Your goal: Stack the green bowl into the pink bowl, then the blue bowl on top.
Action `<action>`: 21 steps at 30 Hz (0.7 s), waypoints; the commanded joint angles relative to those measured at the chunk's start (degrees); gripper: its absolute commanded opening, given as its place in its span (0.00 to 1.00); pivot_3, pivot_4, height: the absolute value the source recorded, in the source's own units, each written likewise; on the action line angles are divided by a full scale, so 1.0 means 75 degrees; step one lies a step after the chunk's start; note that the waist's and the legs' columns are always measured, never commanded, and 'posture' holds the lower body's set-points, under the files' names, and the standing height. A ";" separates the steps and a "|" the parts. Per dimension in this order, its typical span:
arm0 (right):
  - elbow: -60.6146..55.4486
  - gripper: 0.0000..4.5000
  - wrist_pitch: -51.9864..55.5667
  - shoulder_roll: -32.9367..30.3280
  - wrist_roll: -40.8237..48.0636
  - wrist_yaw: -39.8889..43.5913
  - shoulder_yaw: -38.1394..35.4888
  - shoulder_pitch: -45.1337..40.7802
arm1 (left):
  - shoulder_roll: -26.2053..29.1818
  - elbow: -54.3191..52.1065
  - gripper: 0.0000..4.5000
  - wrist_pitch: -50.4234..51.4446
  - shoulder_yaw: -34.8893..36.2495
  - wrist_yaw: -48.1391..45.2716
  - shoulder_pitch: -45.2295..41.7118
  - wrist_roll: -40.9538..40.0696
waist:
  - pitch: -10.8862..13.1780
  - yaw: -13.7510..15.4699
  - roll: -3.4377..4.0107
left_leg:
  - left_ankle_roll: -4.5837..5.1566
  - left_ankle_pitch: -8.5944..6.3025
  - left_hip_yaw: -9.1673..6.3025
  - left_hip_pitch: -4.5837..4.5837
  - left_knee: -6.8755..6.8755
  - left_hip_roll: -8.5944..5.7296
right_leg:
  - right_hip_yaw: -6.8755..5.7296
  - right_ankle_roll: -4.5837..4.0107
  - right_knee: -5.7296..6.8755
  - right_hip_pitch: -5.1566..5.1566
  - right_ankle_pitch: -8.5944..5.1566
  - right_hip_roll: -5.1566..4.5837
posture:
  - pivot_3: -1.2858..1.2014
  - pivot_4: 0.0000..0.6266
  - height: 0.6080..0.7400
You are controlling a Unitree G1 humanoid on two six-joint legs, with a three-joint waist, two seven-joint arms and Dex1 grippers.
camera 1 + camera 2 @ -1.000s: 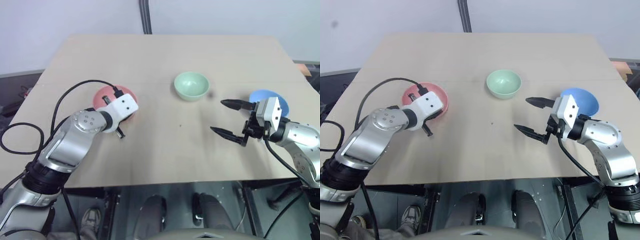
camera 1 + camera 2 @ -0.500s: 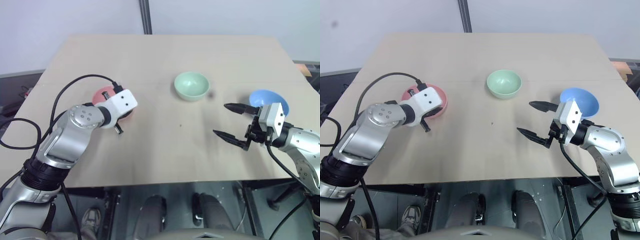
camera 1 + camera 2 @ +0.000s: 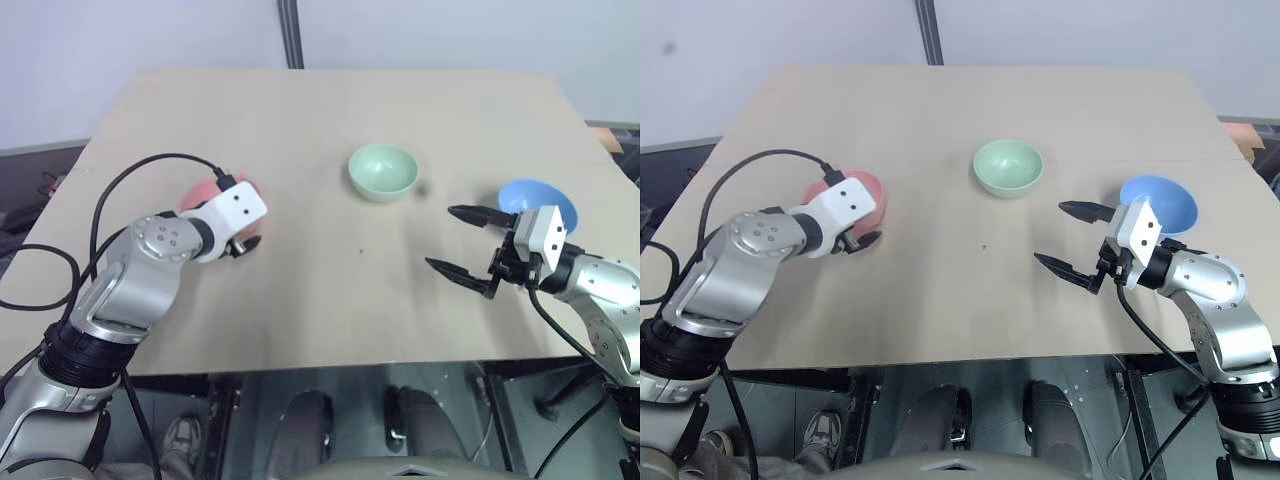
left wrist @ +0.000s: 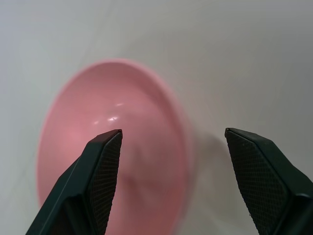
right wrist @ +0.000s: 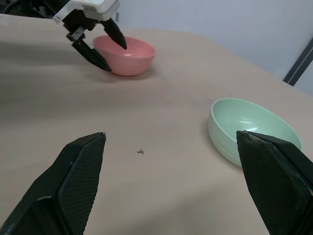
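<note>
Since stacking starts with the green bowl (image 3: 383, 171), worth noting where it sits: far centre of the tabletop (image 3: 330, 300), up and left of the right gripper (image 3: 462, 243), jaws wide apart, empty, pointing leftward. Nearer to that arm than the other. Left gripper (image 5: 101, 43), jaws apart, straddling the near rim of the pink bowl (image 4: 112, 147). Blue bowl (image 3: 1160, 203) far right.
</note>
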 commanded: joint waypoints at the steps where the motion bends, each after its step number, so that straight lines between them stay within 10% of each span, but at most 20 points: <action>1: -0.0088 1.00 -0.0193 0.0021 0.0019 0.0008 -0.0089 -0.0128 | -0.0118 -0.0188 0.56 -0.0038 -0.0062 0.0131 0.0051 0.0191 | 0.0000 0.0002 0.0000 | 0.0000 0.0000 -0.0001 0.0000 0.0000 0.0000 | 0.0000 0.0000 0.0001 0.0000 0.0000 0.0000 | 0.52 0.24 1.00; 7: -0.0180 1.00 -0.0186 -0.0006 0.0017 -0.0051 -0.0162 -0.0043 | -0.0296 -0.0148 0.01 -0.0134 -0.0080 0.0110 -0.0039 0.0150 | 0.0000 0.0002 0.0000 | 0.0000 0.0000 -0.0001 -0.0001 0.0003 0.0000 | 0.0000 -0.0003 0.0002 0.0000 0.0002 0.0000 | 0.52 0.24 1.00; 21: -0.1114 1.00 0.0187 -0.0061 0.0066 -0.0968 -0.0965 0.1135 | -0.1334 0.0007 0.01 -0.4867 -0.0523 -0.2647 -0.0608 -0.1499 | -0.0005 0.0019 0.0006 | 0.0000 0.0000 0.0007 0.0004 0.0009 -0.0007 | 0.0006 -0.0007 0.0005 0.0004 0.0004 -0.0006 | 0.52 0.24 1.00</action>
